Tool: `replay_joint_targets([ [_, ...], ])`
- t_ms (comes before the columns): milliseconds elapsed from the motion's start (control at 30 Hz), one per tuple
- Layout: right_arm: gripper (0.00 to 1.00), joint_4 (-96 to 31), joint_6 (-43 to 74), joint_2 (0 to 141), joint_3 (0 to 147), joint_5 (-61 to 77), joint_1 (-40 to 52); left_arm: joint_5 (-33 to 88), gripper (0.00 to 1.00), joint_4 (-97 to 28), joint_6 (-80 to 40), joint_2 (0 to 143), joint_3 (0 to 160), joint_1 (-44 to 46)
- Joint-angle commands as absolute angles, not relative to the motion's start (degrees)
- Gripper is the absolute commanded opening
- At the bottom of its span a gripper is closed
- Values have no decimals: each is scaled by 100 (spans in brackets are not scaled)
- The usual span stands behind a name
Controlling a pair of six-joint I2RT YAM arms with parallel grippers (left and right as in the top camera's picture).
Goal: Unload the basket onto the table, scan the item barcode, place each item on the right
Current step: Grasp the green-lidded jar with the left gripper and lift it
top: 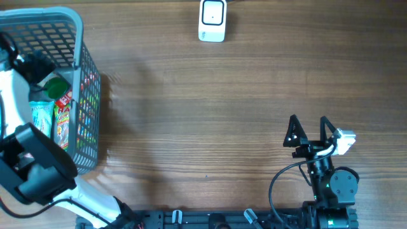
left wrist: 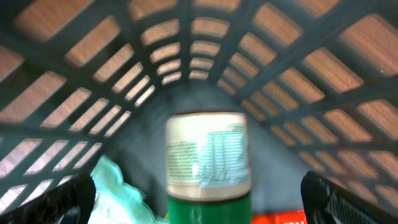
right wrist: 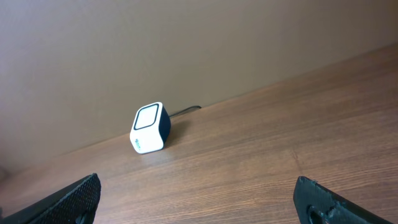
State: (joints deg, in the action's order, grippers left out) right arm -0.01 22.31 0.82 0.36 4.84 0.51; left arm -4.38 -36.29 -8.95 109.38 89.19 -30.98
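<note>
A bottle with a white printed label and a green cap lies inside the grey mesh basket at the table's left. My left gripper reaches into the basket and stands open, one finger on each side of the bottle's cap end, without touching it. In the overhead view the green cap shows beside the arm. The white barcode scanner stands at the far edge, also visible as a scanner ahead of my right gripper, which is open and empty over the near right of the table.
A mint-green packet and a red packet lie next to the bottle in the basket. The basket's mesh wall closes in just beyond the bottle. A cable runs from the scanner along the wall.
</note>
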Motion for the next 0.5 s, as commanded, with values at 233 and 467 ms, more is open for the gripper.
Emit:
replay_joint_targets([
  [233,100,14,2265,102,30,425,80,-1295,100,-3194,-1400,11522,8914,-2563],
  [467,100,14,2265,102,30,425,80,-1339,100,-3240,-1435,11531,8855,-2591],
])
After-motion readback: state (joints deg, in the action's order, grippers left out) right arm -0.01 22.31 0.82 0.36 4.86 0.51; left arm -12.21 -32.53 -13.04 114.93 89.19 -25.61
